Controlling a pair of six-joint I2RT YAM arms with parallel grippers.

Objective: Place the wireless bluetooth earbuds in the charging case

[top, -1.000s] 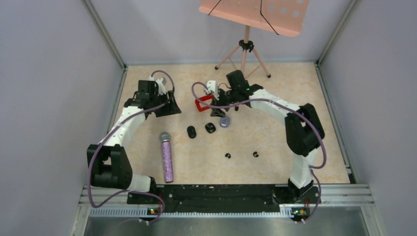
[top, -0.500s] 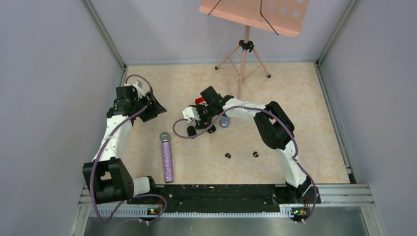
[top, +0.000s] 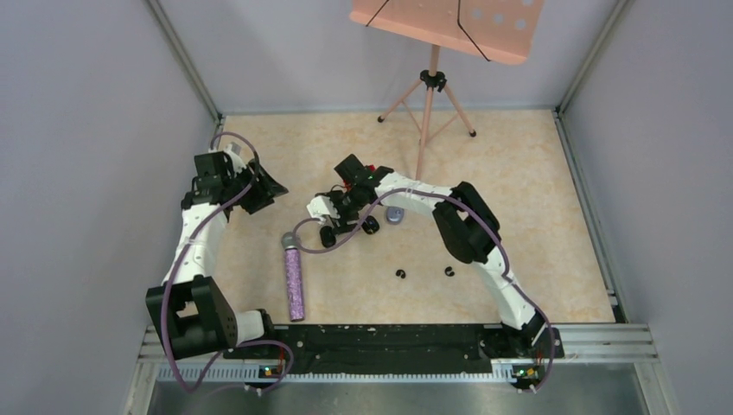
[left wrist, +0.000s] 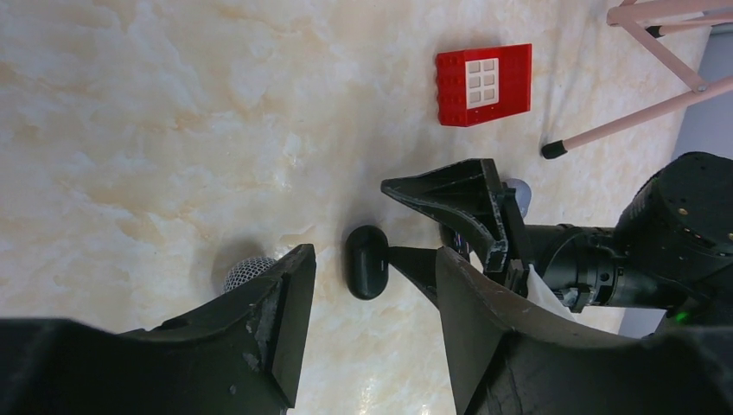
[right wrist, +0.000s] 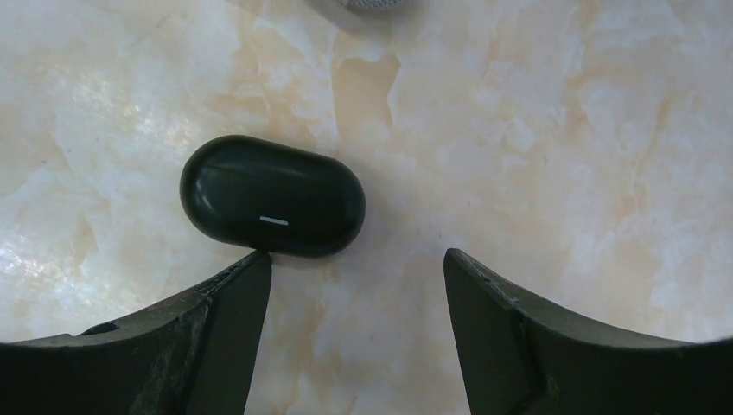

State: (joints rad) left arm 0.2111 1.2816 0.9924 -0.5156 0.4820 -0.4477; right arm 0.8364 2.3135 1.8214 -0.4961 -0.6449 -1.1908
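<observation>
1. The right gripper is hovering low over the black case, jaws spread wide and gripping nothing. The case is sitting just ahead of the tips. It is off-centre toward the finger on the left of the wrist view and looks to be almost brushing it.
2. The case's long axis is running across the gap, finger to finger. My read: as things are lining up, a squeeze would be catching it end to end, so the grab is calling for a sideways shift forward, perhaps a wrist turn.
3. The left gripper is also gaping wide and empty. It is hanging beyond the head of the mic and to its left, so the right arm is clearly the nearer one.
4. The case is lying just right of the mic's head. The earbuds are two black specks lying right of the mic's handle, apart from each other and not yet in any case.
5. The case is showing glossy black, pill-shaped and apparently shut, with a thin white line on its face. The earbuds are too small to describe further.
</observation>
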